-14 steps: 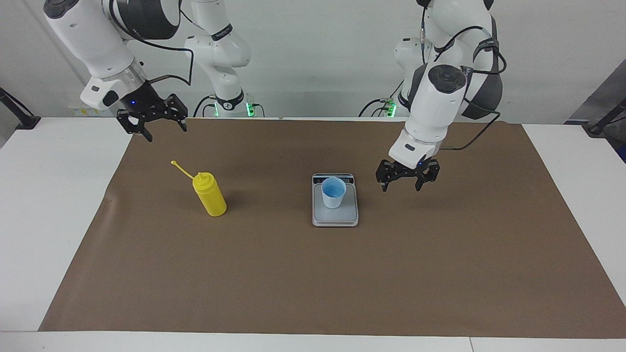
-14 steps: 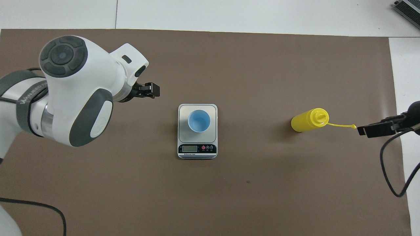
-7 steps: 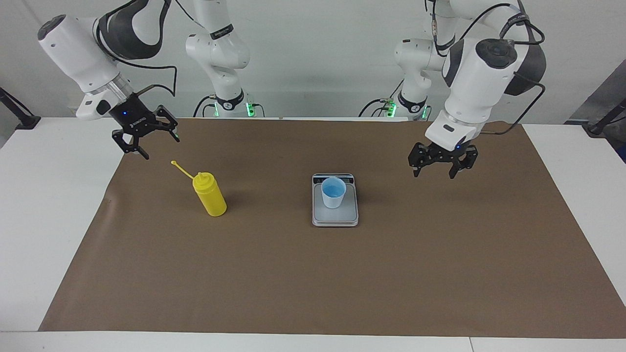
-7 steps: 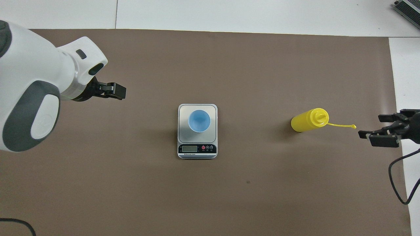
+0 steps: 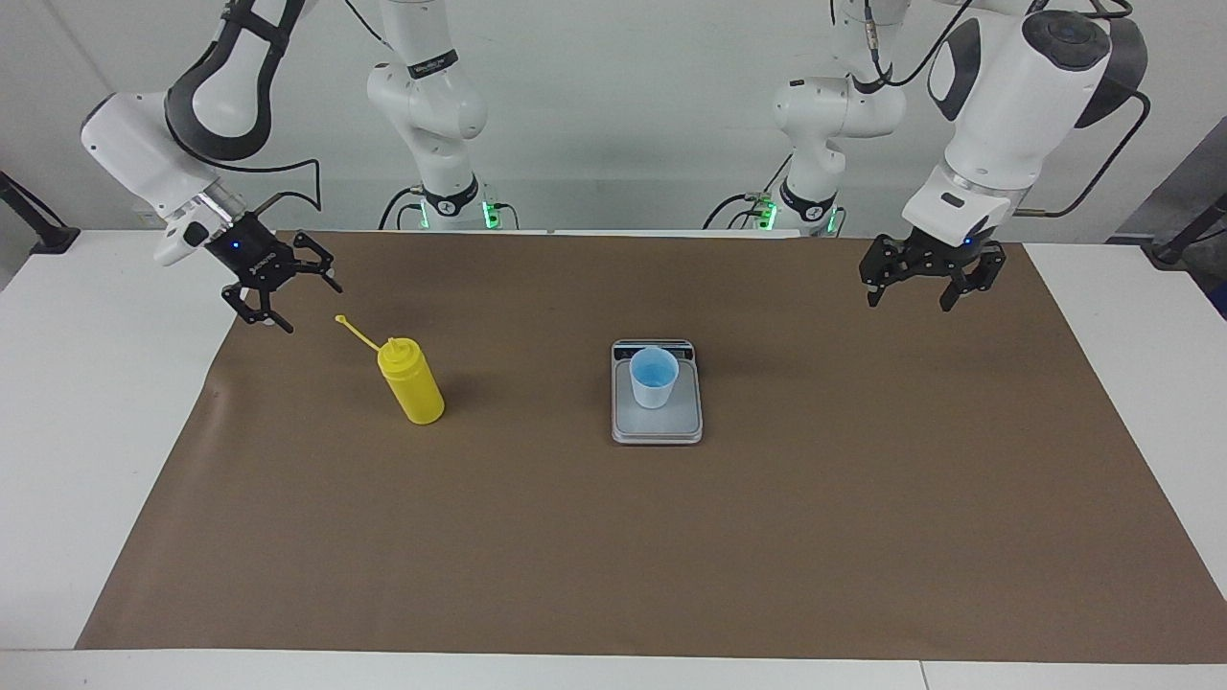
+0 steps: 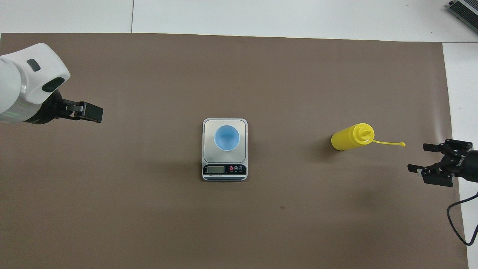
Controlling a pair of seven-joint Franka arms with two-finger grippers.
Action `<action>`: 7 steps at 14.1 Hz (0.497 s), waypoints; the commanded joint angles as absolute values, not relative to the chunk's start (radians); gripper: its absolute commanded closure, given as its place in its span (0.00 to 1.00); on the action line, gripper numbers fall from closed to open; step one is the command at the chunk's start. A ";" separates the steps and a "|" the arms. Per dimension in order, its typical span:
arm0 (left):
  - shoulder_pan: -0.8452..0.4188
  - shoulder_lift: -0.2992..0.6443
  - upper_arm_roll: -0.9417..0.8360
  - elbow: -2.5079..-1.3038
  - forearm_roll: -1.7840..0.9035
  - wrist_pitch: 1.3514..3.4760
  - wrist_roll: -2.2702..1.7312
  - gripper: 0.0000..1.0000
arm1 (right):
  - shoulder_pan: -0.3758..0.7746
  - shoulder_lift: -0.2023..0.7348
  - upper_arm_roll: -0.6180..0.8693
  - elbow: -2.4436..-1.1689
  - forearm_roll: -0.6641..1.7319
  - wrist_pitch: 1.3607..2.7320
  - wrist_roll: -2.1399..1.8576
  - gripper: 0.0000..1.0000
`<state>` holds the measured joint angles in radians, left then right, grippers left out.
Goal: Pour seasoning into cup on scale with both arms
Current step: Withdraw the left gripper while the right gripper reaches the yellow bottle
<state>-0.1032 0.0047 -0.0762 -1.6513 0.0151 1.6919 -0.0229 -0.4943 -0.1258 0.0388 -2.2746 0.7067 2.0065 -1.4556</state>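
The left arm has pulled back. The left gripper (image 5: 915, 286) has moved away from the small light blue cup (image 5: 654, 377) on the flat grey scale (image 5: 657, 426). The right gripper (image 5: 278, 289) hangs near the yellow plastic squeeze bottle (image 5: 412, 383). Both jaws are wide apart, holding nothing. Pouring has not started.

Brown mat (image 5: 671, 537) on white table (image 5: 86, 402), pale wall (image 5: 623, 96).
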 commanded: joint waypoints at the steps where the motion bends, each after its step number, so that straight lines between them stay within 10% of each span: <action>1: -0.066 -0.024 -0.081 -1.681 0.028 1.677 0.041 0.00 | -0.514 -0.078 0.051 -2.301 0.823 2.045 -1.621 0.00; 7: -0.015 -0.041 -0.081 -1.704 0.028 1.667 0.043 0.00 | -0.460 0.043 0.052 -2.310 1.054 2.057 -1.916 0.00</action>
<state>-0.0474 -0.0105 -0.0734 -1.6719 0.0151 1.6780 0.0219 -0.4666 0.0213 0.0471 -2.3042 1.0063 2.0431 -1.8504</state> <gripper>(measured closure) 0.000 0.000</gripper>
